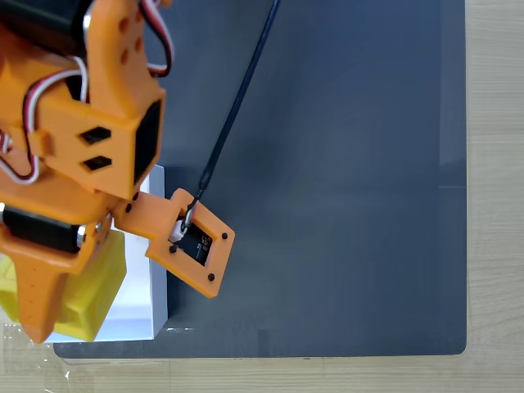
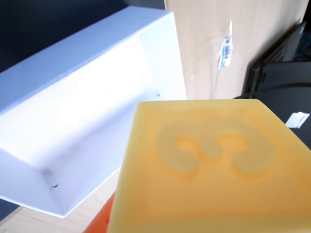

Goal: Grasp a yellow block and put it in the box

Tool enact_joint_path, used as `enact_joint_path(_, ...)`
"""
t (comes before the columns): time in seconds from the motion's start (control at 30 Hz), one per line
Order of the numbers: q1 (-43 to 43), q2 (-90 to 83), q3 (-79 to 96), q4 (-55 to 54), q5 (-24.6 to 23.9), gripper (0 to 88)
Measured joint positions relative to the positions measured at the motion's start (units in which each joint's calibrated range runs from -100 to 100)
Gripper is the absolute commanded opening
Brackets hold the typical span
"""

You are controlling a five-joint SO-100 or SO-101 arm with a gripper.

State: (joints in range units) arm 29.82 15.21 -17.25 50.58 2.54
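You are in the carry-and-place step. In the fixed view the orange arm reaches over the lower-left corner of the dark mat, and the yellow block [image 1: 94, 286] sits up against the orange finger [image 1: 37, 291] at the gripper [image 1: 61, 307]; I judge the gripper clamped on the block (the second finger is hidden under the arm body, so the grip itself is inferred, not seen). The block hangs over the box [image 1: 155, 246], whose white wall and pale floor show just right of it.

Next move, as I judge it: the block looks to overlap the box's interior but sits near one side, so check that it is well inside the walls before you part the fingers. Lower a little if there is room, then release; a drop from height could bounce the cube off a thin wall.

What each view gives you:
- The fixed view shows the arm's place over the mat, the black cable [image 1: 237, 98] trailing across it, and the orange wrist camera mount [image 1: 192, 241]. It shows little of the box.
- The wrist view shows the yellow block [image 2: 214, 170] close up, filling the lower right, with an embossed figure on its face, and the box [image 2: 97, 68] open beyond it with an empty white floor. It also shows wooden tabletop [image 2: 209, 48] past the box's far wall.
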Motion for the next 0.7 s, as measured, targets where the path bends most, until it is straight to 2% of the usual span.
enact_joint_path(0.2,1.98,3.79,0.00,-4.67,0.00,27.9)
enact_joint_path(0.5,1.98,9.36,0.00,-5.28,0.05,28.7)
enact_joint_path(0.7,1.98,12.14,0.00,-5.28,2.59,28.8)
